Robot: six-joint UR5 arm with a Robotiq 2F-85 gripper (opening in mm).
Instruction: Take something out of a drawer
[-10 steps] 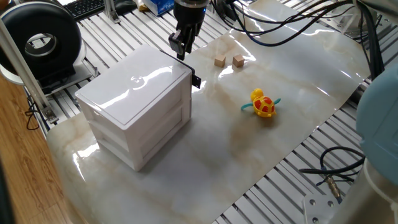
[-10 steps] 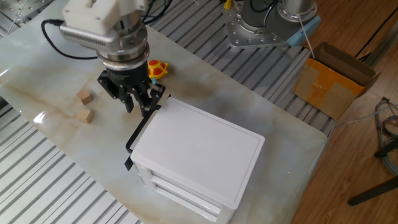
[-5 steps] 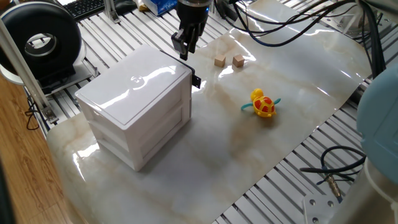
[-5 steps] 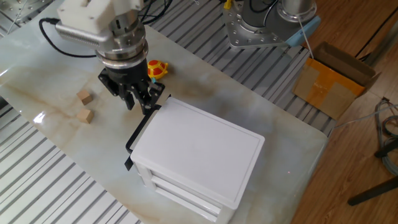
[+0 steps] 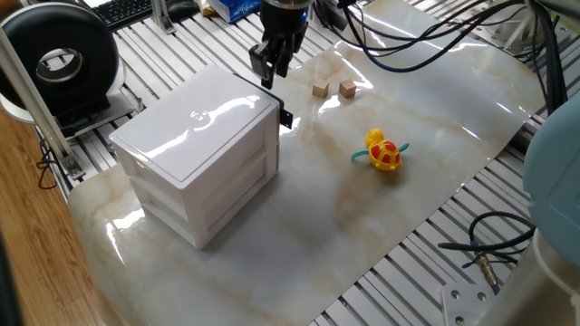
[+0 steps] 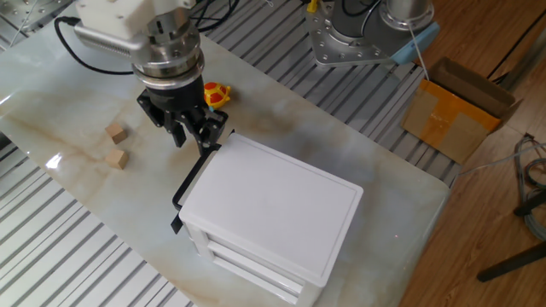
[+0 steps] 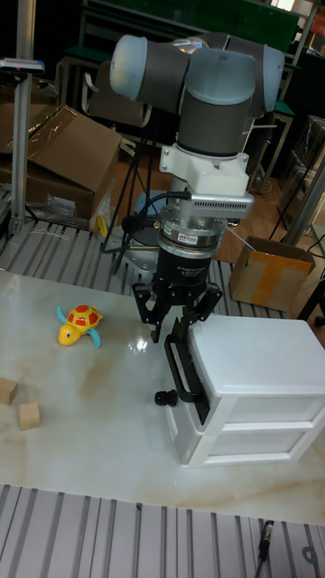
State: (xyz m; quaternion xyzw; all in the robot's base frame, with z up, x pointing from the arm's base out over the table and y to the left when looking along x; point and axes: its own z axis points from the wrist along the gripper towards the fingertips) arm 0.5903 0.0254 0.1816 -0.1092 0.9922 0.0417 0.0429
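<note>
Black two-finger claw (image 6: 191,135) has moved slightly sideways, fingers spread and empty. Glossy white plastic top drawer (image 7: 257,364) directly below it, apparently shut; extraction not started.

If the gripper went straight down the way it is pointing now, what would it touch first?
Most likely the black handle on the front of the top drawer: the gripper hangs just above its upper end, fingers pointing down. Depth is hard to judge, so it might instead meet the box's front edge.
</note>
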